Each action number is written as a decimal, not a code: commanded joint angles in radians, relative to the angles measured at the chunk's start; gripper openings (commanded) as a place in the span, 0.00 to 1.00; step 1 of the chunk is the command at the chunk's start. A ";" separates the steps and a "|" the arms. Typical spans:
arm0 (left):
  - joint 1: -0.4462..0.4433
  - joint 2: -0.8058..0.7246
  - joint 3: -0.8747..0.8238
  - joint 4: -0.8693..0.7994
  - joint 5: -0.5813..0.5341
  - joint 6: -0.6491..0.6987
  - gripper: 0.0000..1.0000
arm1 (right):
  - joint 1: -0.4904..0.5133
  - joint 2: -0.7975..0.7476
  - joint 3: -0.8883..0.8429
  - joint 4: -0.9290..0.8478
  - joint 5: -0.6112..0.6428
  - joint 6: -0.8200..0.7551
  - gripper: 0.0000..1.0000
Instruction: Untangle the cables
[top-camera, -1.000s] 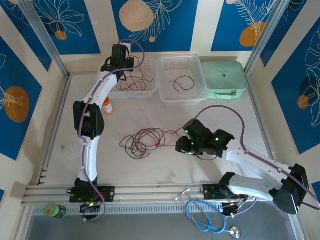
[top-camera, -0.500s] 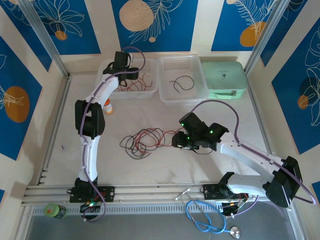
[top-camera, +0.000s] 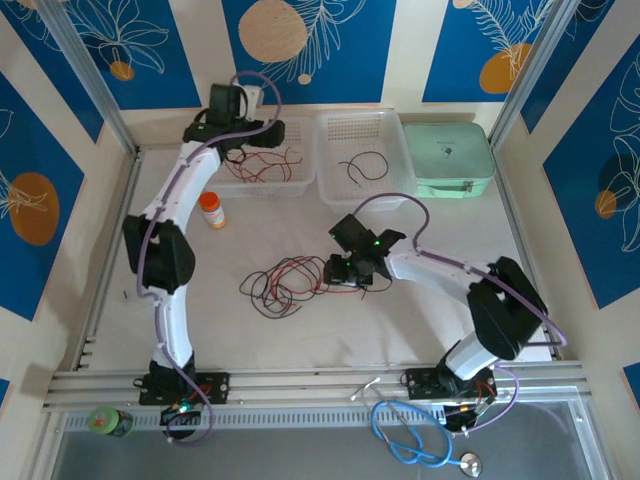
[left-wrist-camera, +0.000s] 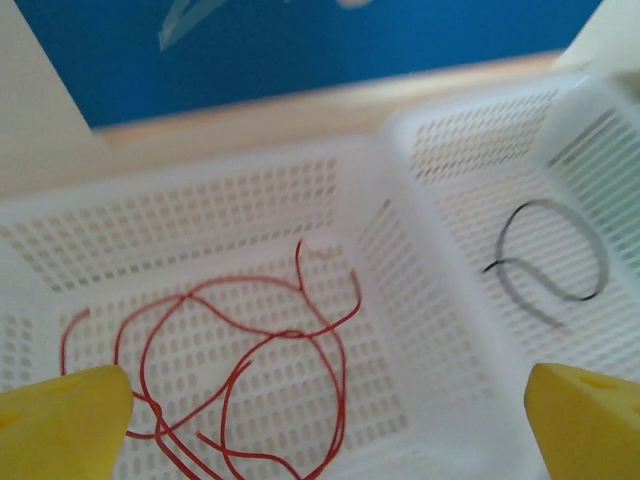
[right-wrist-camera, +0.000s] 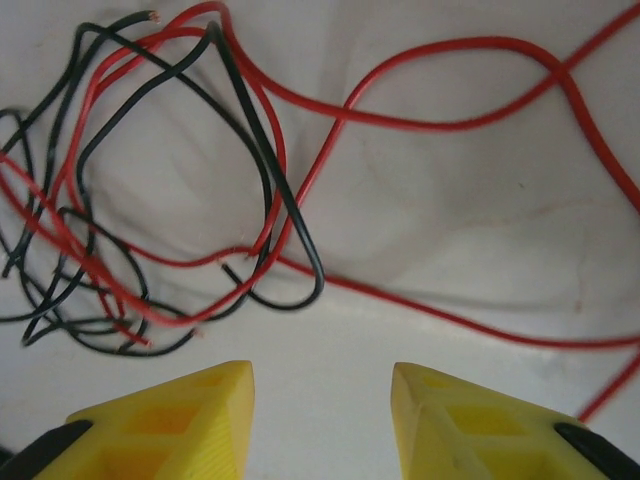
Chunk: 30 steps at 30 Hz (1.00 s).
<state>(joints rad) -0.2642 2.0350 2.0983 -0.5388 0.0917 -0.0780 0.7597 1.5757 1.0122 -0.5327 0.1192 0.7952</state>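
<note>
So you're partway: red cables (left-wrist-camera: 290, 334) lie sorted in the left basket (left-wrist-camera: 200, 215) under your wide-open left end effector (left-wrist-camera: 325, 420), while the tangle (top-camera: 285, 280), nearer you than that basket, awaits your half-open, empty right end effector (right-wrist-camera: 320, 410)

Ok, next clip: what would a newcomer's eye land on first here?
The tangle of red and black cables mid-table, with the right claw hovering open at its right edge. Then, at the back, the left basket holds loose red cables beneath the wide-open left claw, and the middle basket holds a single black cable.
</note>
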 joint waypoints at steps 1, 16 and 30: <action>-0.007 -0.130 -0.046 -0.033 0.051 -0.004 1.00 | 0.011 0.060 0.045 0.041 -0.032 -0.011 0.42; -0.032 -0.752 -0.777 0.206 0.064 -0.185 1.00 | 0.051 0.117 0.097 0.008 0.195 -0.031 0.03; -0.098 -0.996 -1.171 0.246 0.034 -0.322 0.99 | 0.096 -0.167 0.276 -0.149 0.250 -0.156 0.00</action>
<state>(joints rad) -0.3382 1.0542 0.9638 -0.3290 0.1268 -0.3561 0.8509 1.4620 1.2346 -0.6136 0.3420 0.6933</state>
